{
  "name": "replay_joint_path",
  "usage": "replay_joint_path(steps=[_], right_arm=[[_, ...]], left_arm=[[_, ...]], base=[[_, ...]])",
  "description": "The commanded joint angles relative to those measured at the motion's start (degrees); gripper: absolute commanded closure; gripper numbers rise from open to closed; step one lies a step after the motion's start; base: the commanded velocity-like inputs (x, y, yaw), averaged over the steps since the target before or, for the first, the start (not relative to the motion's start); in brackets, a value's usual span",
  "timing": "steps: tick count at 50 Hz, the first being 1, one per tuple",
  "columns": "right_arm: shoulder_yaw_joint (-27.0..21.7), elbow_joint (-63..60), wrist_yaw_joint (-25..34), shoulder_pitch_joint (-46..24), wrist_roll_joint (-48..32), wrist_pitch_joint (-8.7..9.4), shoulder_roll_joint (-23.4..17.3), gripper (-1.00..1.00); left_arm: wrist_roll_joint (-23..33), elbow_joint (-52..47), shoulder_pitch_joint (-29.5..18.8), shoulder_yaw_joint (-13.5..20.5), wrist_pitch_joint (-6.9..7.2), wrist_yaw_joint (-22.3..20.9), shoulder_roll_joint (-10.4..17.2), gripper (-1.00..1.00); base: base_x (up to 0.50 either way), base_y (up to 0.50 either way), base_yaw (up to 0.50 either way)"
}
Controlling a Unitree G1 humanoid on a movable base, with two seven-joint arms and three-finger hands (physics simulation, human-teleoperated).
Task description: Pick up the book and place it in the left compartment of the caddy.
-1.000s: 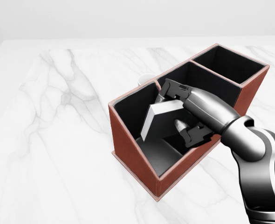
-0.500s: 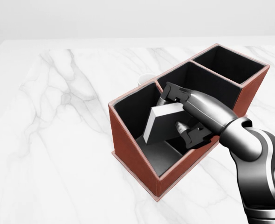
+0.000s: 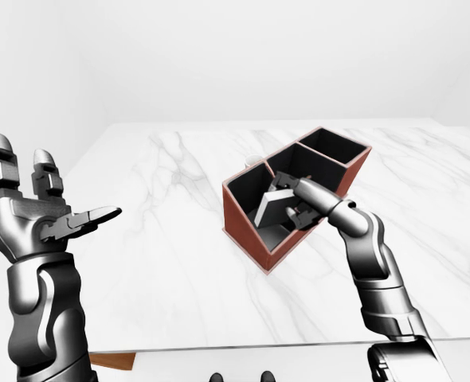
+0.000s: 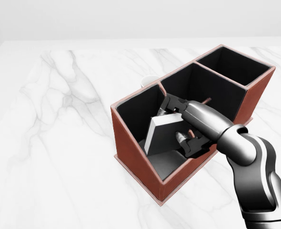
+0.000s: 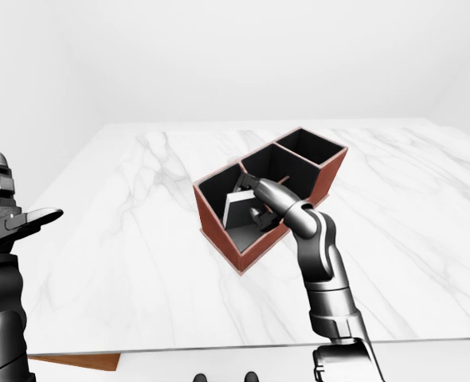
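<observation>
A: Inside the caddy (image 4: pixel 131 143), in its leftmost compartment in the head view, the book (image 4: pixel 162 133) is sitting tilted, its lower edge near the floor and its top leaning toward the divider.

B: And the right hand (image 4: pixel 181 121)?

A: It is reaching over the caddy's rim, fingers (image 4: pixel 171 102) clenched on the book's upper and right edges.

B: So the book is in, but not released. What is the release calling for?

A: I'd judge it should be lowering the book until it is resting on the caddy's floor, then spreading the fingers and lifting straight up, clear of the divider.

B: The left hand (image 3: pixel 36 215)?

A: It is hanging off the tabletop (image 4: pixel 59 143), well left of the caddy, fingers spread and grasping nothing.
</observation>
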Motion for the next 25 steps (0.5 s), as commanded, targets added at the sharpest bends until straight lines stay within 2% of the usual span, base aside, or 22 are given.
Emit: replay_joint_path(steps=[1,13,25], right_arm=[[-0.2,1.7,0.0,-0.2,2.5,0.0,0.9,1.0],[-0.5,2.5,0.0,-0.8,1.4,0.0,0.6,1.0],[-0.9,2.5,0.0,-1.5,-1.2,0.0,0.0,1.0]], left_arm=[[0.0,-0.1,0.1,-0.1,0.0,0.0,0.0,-1.0],[-0.8,-2.2,0.3,0.6,0.0,0.7,0.2,-1.0],[-0.1,-0.3,0.1,0.2,0.0,0.0,0.0,-1.0]], base=[[0.0,0.0,0.0],[0.0,0.0,0.0],[0.0,0.0,0.0]])
